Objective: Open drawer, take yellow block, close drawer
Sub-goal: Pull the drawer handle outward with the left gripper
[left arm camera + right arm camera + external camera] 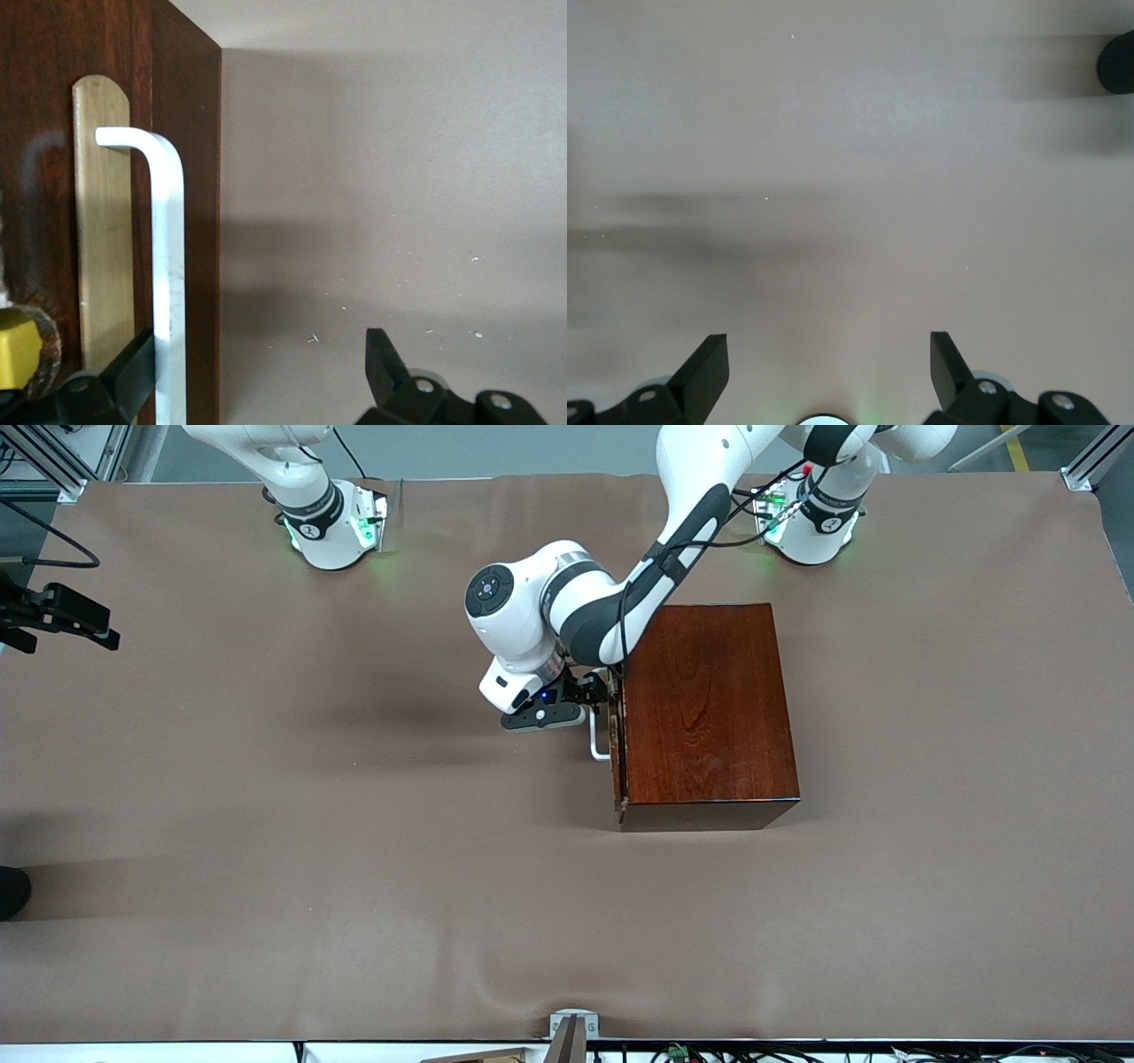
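Observation:
The reddish-brown wooden box stands mid-table, and its drawer is pushed in, facing the right arm's end. The white handle sticks out from the dark front. My left gripper is open at the handle. One finger sits between the bar and the drawer front, the other stands well off it. The yellow block is hidden; a small yellow patch shows beside the drawer front, and I cannot tell what it is. My right gripper hangs open over bare table, holding nothing.
Brown cloth covers the whole table. My black right gripper juts in at the right arm's end, and a dark round thing lies at that same edge, nearer the front camera. A pale wooden strip backs the handle.

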